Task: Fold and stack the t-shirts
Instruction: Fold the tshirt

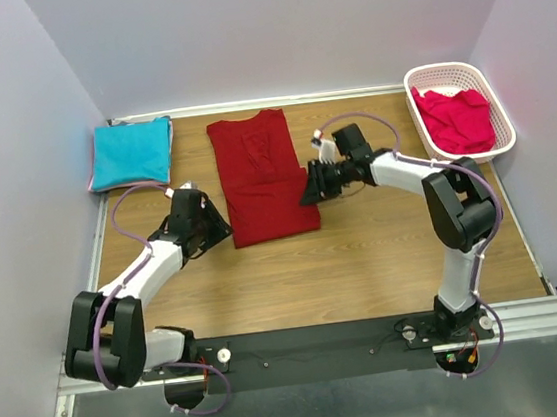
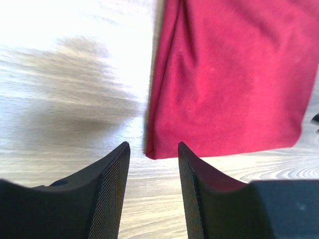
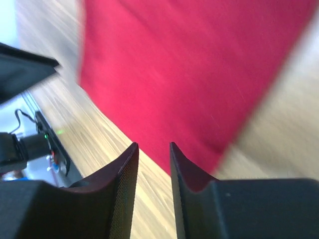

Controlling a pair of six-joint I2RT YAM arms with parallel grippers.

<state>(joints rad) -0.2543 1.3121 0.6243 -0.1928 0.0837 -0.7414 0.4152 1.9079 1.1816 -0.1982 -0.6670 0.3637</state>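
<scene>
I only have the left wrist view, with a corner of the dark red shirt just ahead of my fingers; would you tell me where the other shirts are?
Observer: The turquoise t-shirt lies folded at the far left corner of the table.
Operator: Thank you. And the third one?
Observer: The pinkish-red t-shirt is bunched up inside the white basket at the far right corner.
Operator: Where is the other arm?
Observer: The right gripper is at the right edge of the dark red t-shirt, near its front corner, jaws open and holding nothing.
</scene>
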